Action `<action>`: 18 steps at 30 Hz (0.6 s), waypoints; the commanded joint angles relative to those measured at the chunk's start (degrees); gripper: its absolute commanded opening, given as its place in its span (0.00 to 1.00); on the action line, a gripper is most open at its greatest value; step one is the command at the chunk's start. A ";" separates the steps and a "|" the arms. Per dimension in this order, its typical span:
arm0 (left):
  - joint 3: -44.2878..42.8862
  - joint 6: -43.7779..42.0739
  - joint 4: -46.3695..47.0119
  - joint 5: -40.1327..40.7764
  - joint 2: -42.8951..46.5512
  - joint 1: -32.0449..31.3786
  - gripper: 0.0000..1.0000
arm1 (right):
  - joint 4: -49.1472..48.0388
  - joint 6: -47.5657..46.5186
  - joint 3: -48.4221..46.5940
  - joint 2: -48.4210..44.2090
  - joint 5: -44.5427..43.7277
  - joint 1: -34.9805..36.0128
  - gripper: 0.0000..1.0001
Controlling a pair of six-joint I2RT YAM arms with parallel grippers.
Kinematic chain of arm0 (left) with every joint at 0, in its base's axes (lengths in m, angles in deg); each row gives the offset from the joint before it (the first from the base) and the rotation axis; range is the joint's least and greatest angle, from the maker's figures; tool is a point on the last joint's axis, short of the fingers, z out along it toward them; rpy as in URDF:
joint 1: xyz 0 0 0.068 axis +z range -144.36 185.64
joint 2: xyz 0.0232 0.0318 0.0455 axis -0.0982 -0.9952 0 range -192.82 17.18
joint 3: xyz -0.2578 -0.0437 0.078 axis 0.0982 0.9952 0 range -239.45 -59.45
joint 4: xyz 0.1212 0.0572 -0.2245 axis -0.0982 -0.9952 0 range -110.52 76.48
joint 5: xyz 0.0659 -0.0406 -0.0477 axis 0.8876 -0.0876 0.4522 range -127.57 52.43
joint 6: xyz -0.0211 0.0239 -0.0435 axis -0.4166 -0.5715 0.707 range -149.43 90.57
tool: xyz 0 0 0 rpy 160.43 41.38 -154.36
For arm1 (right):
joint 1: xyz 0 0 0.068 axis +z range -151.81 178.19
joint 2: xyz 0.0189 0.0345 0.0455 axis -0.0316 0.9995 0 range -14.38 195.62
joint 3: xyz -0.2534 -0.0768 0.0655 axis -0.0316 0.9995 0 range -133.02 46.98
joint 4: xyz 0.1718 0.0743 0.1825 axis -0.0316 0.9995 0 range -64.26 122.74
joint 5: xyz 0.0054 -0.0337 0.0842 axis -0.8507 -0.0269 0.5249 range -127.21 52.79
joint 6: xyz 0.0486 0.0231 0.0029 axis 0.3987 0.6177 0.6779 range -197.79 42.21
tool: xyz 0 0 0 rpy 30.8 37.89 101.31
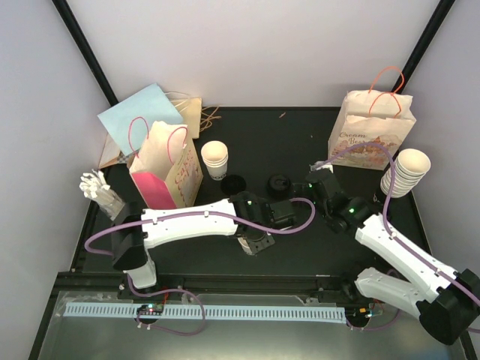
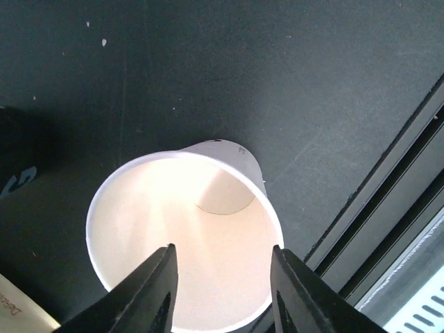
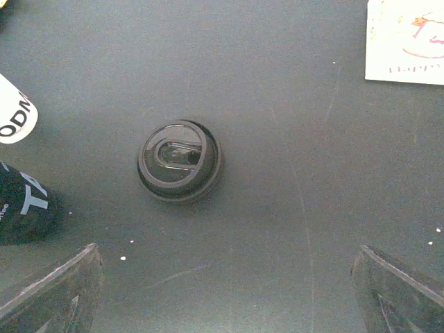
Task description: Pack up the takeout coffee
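As left fingers (image 2: 156, 295) gape over cup (image 2: 173, 222), lid (image 3: 180, 160) — below right fingers (image 3: 52, 288)

Cup (image 2: 182, 229) under L pincer (image 2: 222, 258); lid (image 3: 179, 161) behind it; bag (image 1: 166, 169) to L; cup stack (image 1: 405, 171) far R.

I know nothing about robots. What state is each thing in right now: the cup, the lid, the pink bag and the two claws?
paper cup: upright, empty, no lid on it.
black lid: lying flat, not on any cup.
pink bag: standing upright.
left gripper: jaws apart over the cup's mouth, not clamping it.
right gripper: wide open above the lid, holding nothing.
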 commanded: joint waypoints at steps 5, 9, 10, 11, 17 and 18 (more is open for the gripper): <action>-1.61 1.43 1.82 -0.47 4.26 -0.49 0.57 | -0.42 -0.77 0.05 0.95 0.95 -0.32 1.00; -2.31 2.27 3.09 -0.08 8.27 -0.45 0.72 | -0.70 -1.82 -0.62 2.60 2.38 -0.39 1.00; -2.45 2.55 3.37 0.44 9.48 -0.40 0.76 | -0.76 -2.18 -1.03 3.29 2.75 -0.36 1.00; -2.41 2.97 3.84 1.15 10.58 -0.25 0.80 | -0.50 -2.64 -1.51 4.12 3.06 -0.46 1.00; 1.26 5.90 8.66 0.76 19.05 3.90 0.85 | 0.58 -5.31 -5.98 11.08 5.91 -0.53 1.00; 2.31 6.62 9.67 -0.06 20.66 5.42 0.85 | 0.70 -5.74 -6.84 12.49 6.32 -0.62 1.00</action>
